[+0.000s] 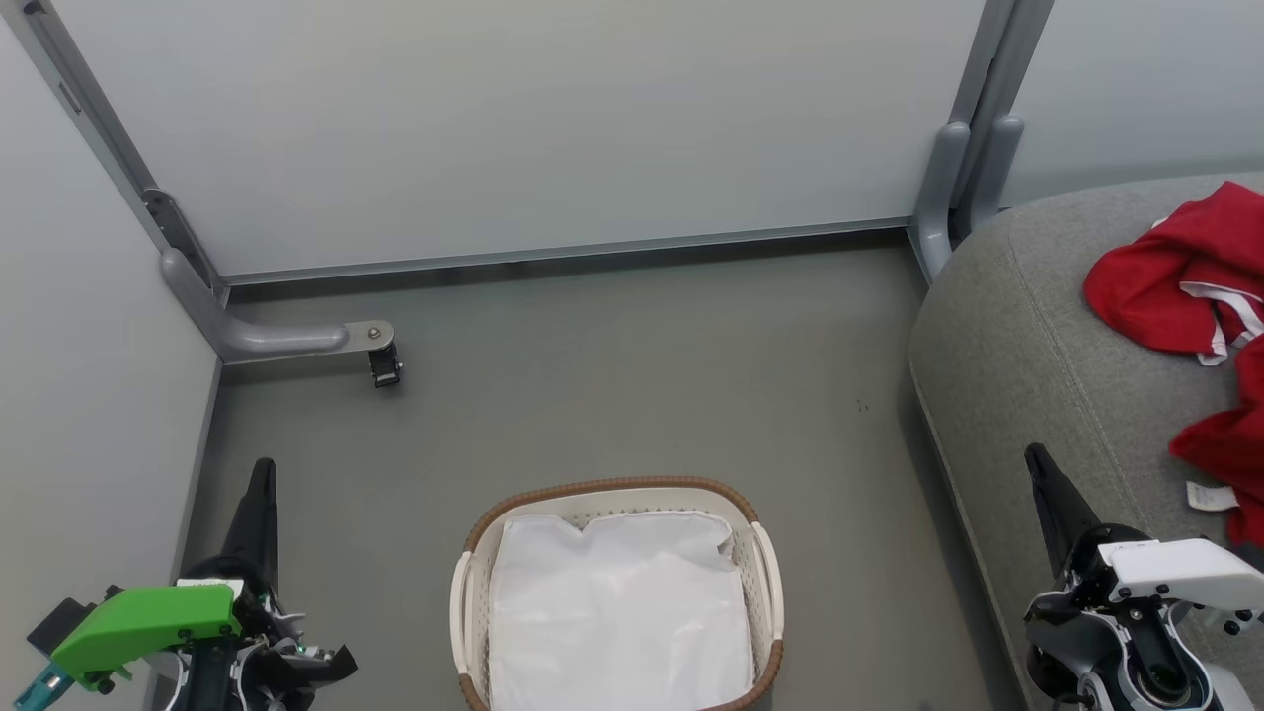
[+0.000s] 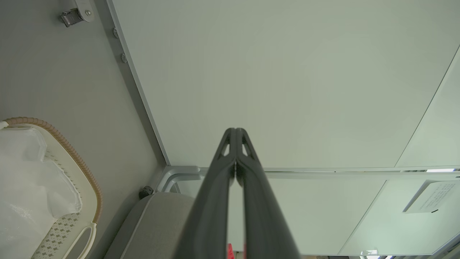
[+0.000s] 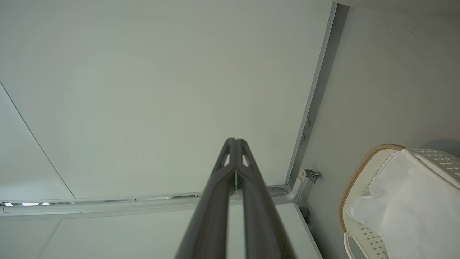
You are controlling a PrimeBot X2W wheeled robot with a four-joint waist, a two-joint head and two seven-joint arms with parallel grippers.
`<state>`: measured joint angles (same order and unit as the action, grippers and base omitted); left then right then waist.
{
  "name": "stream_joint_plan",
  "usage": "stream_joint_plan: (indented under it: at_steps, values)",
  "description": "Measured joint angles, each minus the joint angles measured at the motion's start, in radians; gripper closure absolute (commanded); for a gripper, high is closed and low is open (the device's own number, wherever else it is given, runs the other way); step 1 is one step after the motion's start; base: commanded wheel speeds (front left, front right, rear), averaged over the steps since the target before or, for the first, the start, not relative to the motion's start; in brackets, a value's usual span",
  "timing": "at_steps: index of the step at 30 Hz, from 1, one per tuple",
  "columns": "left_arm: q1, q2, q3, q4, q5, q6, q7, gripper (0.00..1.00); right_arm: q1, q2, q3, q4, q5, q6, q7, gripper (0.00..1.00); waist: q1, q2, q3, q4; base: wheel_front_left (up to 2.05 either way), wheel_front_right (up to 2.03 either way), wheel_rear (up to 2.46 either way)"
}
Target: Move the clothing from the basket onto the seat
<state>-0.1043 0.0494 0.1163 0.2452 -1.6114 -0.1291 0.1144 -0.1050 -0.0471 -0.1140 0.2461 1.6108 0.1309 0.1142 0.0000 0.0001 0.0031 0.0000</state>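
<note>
From the head camera I see the basket [image 1: 612, 486] on the floor [image 1: 632, 375] directly ahead of me, between my two arms. What it holds is the white liner sheet [image 1: 617, 612], lying loose and rumpled across the bottom. The near end runs off the lower edge of the picture, so I cannot vouch for that strip. The clothing [image 1: 1170, 281] lies on the seat [image 1: 1017, 336] to my right in two red heaps, one farther back with white trim showing and one nearer. A small white label [image 1: 1212, 496] rests on the cushion just beside the nearer heap. Both heaps sit well in from the rounded corner, so I judge them safe from sliding off. The left gripper [image 1: 263, 466] points up from the lower left over bare floor, and the right gripper [image 1: 1035, 456] points up from the lower right over the seat cushion. In each wrist camera the two dark fingers are pressed together to the tip with nothing between them, aimed at the pale wall panel [image 1: 513, 128]. I read that pose as parked: arms drawn apart from the basket and jaws closed because there is nothing to carry. By my judgement the job is done or very nearly so. I would check the basket's hidden near end before I call it.
</note>
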Motion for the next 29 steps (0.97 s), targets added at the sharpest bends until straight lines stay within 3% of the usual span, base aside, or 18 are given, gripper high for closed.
stream_joint_plan:
  at_steps: [29]
  values:
    - [0.0, 0.0, 0.0, 0.0, 0.0, 0.0, 0.0, 1.0, 0.0, 0.0, 0.0, 0.0, 0.0, 0.0, 0.0, 1.0, 0.0, 0.0, 0.0, 0.0, 0.0, 0.0, 0.0]
